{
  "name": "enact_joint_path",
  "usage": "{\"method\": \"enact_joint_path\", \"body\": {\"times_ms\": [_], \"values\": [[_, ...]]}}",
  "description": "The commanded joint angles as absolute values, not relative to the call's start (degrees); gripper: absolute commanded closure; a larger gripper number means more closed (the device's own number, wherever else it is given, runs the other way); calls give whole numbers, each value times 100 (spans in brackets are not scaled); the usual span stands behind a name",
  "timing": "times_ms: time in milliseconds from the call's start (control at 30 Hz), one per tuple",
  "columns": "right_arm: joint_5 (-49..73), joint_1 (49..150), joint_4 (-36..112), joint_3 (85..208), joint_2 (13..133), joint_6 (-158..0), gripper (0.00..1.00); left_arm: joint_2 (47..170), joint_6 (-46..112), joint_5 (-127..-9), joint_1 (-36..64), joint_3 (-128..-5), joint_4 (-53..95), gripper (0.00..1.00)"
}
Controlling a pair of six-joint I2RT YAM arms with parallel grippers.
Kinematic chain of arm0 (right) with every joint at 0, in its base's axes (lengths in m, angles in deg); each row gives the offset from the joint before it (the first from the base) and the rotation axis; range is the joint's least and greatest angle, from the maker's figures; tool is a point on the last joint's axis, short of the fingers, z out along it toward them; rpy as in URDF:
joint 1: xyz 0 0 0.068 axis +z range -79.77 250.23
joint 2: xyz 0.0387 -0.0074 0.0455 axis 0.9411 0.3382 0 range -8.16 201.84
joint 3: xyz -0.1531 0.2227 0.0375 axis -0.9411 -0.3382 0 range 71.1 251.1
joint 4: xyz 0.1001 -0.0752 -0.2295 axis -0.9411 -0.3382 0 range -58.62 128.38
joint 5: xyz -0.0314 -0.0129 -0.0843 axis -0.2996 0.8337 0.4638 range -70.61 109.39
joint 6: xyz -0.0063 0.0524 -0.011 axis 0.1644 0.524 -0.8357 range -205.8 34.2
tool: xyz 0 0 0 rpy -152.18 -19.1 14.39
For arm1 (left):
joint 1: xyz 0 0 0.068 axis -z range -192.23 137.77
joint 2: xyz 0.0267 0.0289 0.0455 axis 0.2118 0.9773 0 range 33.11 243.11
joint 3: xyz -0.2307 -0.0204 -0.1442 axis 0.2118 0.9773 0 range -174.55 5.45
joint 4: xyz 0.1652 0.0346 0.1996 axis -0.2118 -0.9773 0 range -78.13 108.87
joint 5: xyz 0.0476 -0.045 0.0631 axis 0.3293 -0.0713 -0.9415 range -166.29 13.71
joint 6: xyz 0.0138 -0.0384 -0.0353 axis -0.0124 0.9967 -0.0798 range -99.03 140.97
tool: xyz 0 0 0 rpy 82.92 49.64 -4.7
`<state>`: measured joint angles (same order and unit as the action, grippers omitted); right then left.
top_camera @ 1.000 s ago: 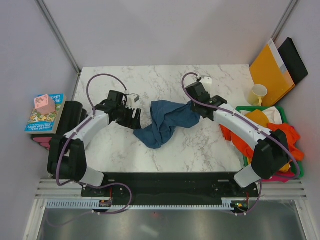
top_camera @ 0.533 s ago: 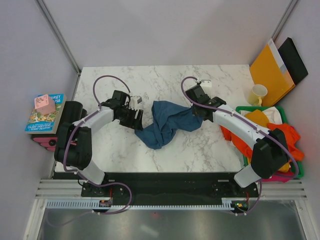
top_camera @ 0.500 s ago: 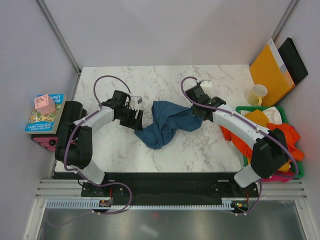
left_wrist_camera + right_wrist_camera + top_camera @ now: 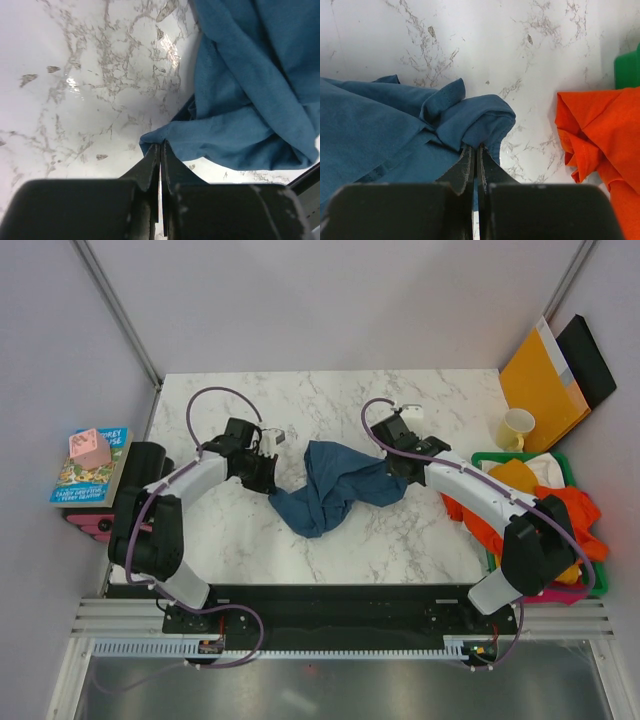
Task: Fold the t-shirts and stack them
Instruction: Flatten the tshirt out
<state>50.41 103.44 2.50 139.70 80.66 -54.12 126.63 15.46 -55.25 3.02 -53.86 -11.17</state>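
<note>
A crumpled dark teal-blue t-shirt [image 4: 335, 490] lies bunched in the middle of the marble table. My left gripper [image 4: 270, 483] is shut on the shirt's left corner [image 4: 152, 138], jaws pinched together at the cloth's edge. My right gripper [image 4: 397, 467] is shut on a folded hem at the shirt's right end [image 4: 487, 117]. Bright orange t-shirts [image 4: 560, 515] spill over a green bin at the right, and one orange t-shirt [image 4: 600, 135] shows in the right wrist view.
A green bin [image 4: 490, 458] sits at the table's right edge under the orange cloth. Behind it stand a yellow mug [image 4: 517, 428], an orange envelope [image 4: 545, 380] and a black folder [image 4: 590, 358]. Books with a pink block [image 4: 90, 462] lie off the table's left side.
My left gripper slid toward the shirt's left corner and closed on it. The right gripper stayed shut on its end and shifted slightly down.
</note>
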Motion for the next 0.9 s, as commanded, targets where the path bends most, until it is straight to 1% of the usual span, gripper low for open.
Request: {"method": "enact_joint_path", "body": {"times_ms": [0, 67, 100, 167, 200, 267, 300, 333, 400, 433, 467, 533, 667, 700, 867], "values": [[5697, 10328, 244, 14349, 7701, -5687, 100, 11768, 1438, -5888, 246, -5895, -1153, 98], [5858, 10110, 51, 14885, 7561, -5915, 100, 11435, 1508, -5898, 71, -6370, -1381, 98], [5876, 9986, -20, 15602, 7552, -6125, 100, 11389, 1543, -5793, -209, -7042, -1487, 98], [5902, 9671, -273, 16431, 7639, -6311, 100, 11502, 1649, -5652, -544, -7871, -1969, 98], [5990, 9599, -362, 17244, 7683, -6451, 100, 11581, 1701, -5495, -894, -8719, -2154, 98], [6341, 9467, -451, 18004, 7710, -6575, 100, 11757, 1781, -5449, -1212, -9471, -2531, 98], [6403, 9406, -451, 18113, 7692, -6611, 100, 11914, 1798, -5476, -1631, -10032, -2594, 98], [6395, 9318, -451, 18140, 7666, -6611, 100, 11977, 1807, -5519, -1784, -10211, -2639, 98], [6246, 8993, -486, 17913, 7622, -6541, 100, 12161, 1807, -5642, -2195, -10441, -2674, 98], [5967, 8766, -486, 17746, 7596, -6445, 100, 12240, 1790, -5608, -2320, -10450, -2709, 98], [5816, 8676, -486, 17353, 7569, -6383, 100, 12328, 1738, -5564, -2469, -10442, -2814, 98], [5675, 8614, -478, 16929, 7560, -6225, 100, 12469, 1597, -5599, -2488, -10162, -2902, 98], [5463, 8605, -66, 15604, 7516, -6013, 100, 12522, 1509, -5379, -2462, -9239, -2745, 98], [5437, 8605, 5, 15461, 7525, -5978, 100, 12548, 1509, -5396, -2462, -8968, -2649, 98], [5612, 8605, 155, 14924, 7744, -5917, 100, 12733, 1456, -5502, -2383, -8421, -2463, 98]]}}
